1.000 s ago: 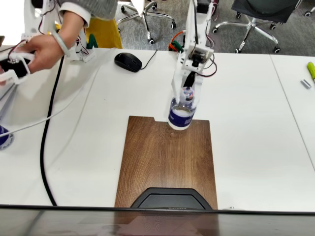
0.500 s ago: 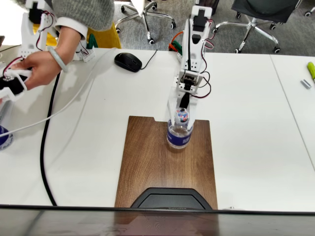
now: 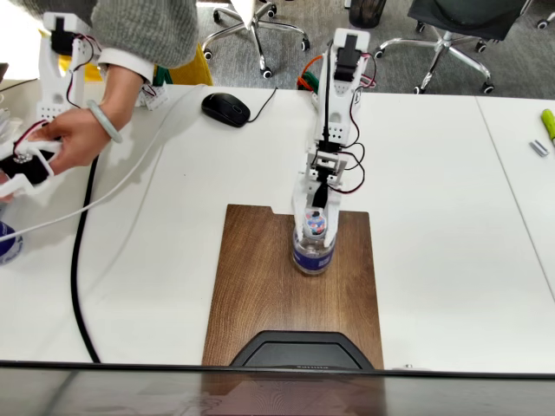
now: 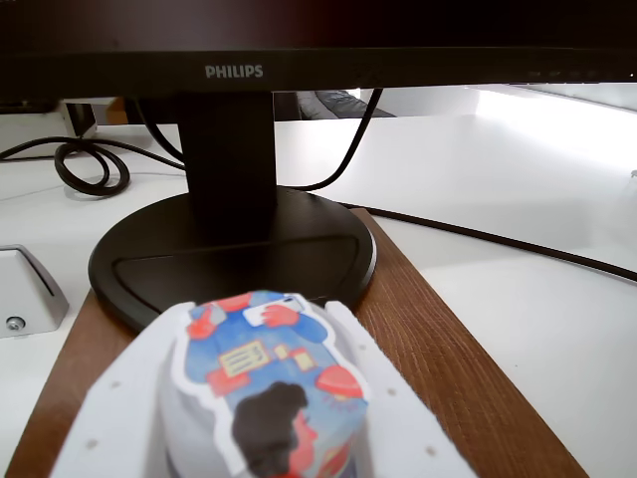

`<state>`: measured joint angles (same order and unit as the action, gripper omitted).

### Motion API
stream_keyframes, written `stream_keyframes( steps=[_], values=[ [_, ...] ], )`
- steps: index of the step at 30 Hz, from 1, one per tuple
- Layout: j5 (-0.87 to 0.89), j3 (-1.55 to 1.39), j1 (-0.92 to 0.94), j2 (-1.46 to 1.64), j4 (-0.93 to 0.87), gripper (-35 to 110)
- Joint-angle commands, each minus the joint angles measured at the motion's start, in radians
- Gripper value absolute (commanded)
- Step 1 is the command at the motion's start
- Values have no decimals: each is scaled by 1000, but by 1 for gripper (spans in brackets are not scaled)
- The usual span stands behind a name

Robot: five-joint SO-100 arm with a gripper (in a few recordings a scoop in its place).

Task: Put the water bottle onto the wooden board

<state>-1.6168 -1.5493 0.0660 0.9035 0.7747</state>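
The water bottle [image 3: 313, 250], clear with a dark blue band and a reddish-and-white cap, stands upright on the wooden board [image 3: 260, 295] in its upper right part. My white gripper [image 3: 316, 218] reaches down from the far side and is shut on the bottle's neck just under the cap. In the wrist view the cap [image 4: 269, 383] fills the bottom centre between my white fingers [image 4: 398, 418], with the board [image 4: 438, 358] running ahead of it. The bottle's base looks level with the board; contact is hard to judge.
A black monitor base [image 3: 299, 348] sits on the board's near end, and the monitor stand [image 4: 229, 239] rises just ahead in the wrist view. A black mouse [image 3: 225, 108] lies at the back. A black cable [image 3: 80, 260] runs down the left side. A person's hand [image 3: 74, 130] is at far left.
My arm has stretched toward the near edge, carrying the bottle from over the board's far edge to a spot further in on the board and lower down.
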Motion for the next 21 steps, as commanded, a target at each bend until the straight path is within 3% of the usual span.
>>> stream_keyframes(
  steps=[1, 13, 21],
  values=[
    [-12, 49, 11, 20, 29, 0],
    [-57, 41, 12, -5, 15, 0],
    [-57, 41, 25, 0, 14, 32]
  ],
)
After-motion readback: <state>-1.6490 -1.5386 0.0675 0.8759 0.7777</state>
